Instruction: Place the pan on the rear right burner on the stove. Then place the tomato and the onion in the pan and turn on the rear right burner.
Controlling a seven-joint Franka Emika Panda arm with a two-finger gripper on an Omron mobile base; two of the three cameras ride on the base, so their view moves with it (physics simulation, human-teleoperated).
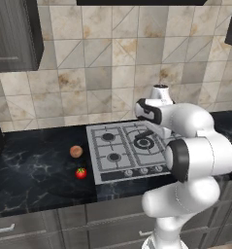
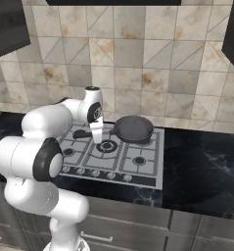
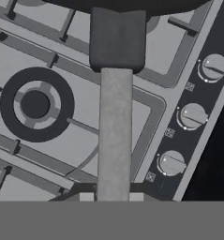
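Here, nearest the base, the row of knobs (image 2: 95, 173) runs along the front edge of the stove (image 2: 156, 169). Just beyond them the gripper (image 2: 97, 139) hangs over the central burner, its fingers clamped on the handle (image 3: 115, 133) of the pan (image 2: 133, 128); the hand view shows the handle running straight up from between the tips to the pan's dark rim at twelve o'clock. Gripping the handle's far end likely lets the arm set the pan down at the back without reaching over the grates. In the right base view the pan sits at about three o'clock from the gripper, over the rear right burner, which it hides; whether it rests on the grate or hovers just above cannot be told.

Well apart, on the dark counter at nine o'clock from the stove, lie the tomato (image 1: 81, 172) and, farther back, the onion (image 1: 76, 151). Nothing stands between them and the cooktop.
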